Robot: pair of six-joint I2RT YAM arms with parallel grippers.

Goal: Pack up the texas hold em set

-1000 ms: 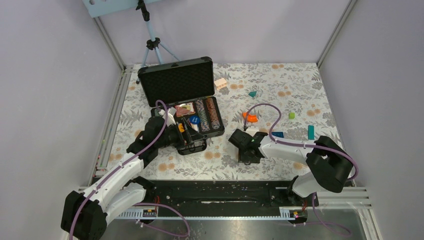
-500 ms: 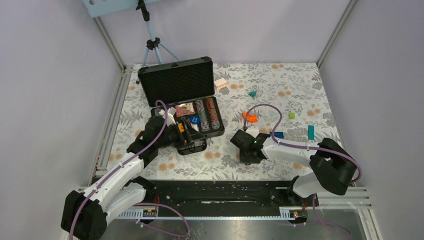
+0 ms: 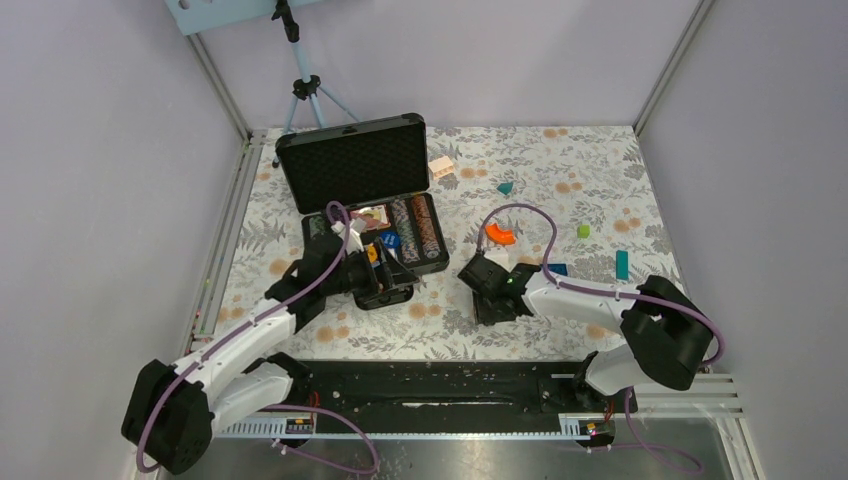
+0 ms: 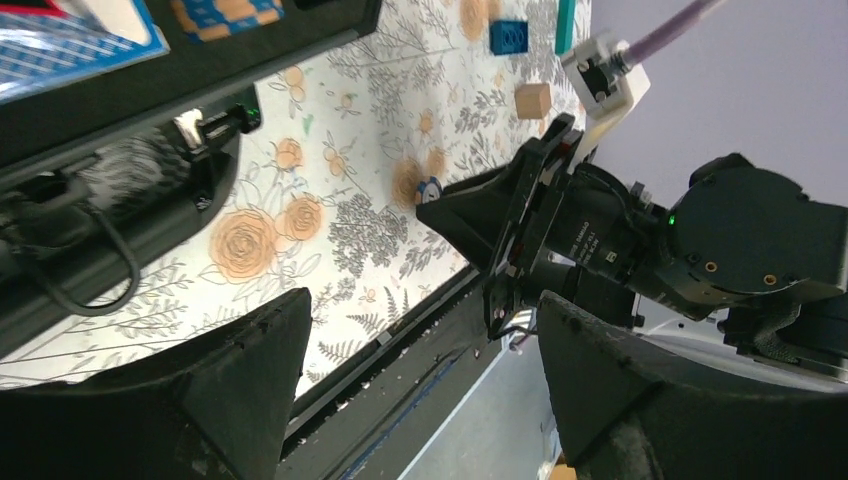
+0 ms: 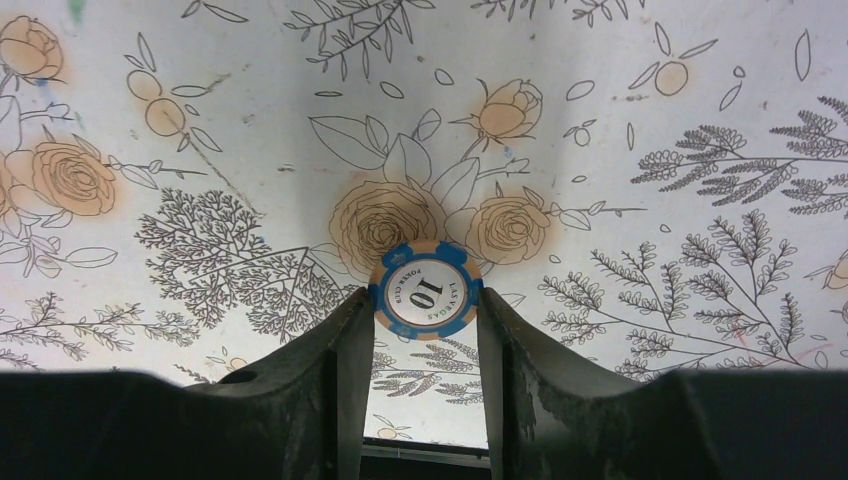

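Right wrist: poker chip (image 5: pixel 425 290), "10 LAS VEGAS"

Top view was evenly lit by soft overhead light, no glare. Arms threw only faint, soft shadows on the table (image 3: pixel 560 170). Slight wide-angle bend at the frame edges. Left wrist view: table print was sharp mid-frame, left fingers (image 4: pixel 180 400) were dark and soft-focused at the bottom. Right wrist view: bright, a bit washed out at centre, with a grey shadow band up-left of the poker chip (image 5: pixel 425 290). Chip lettering read sharp. Right fingers (image 5: pixel 300 400) were near-black with no detail.
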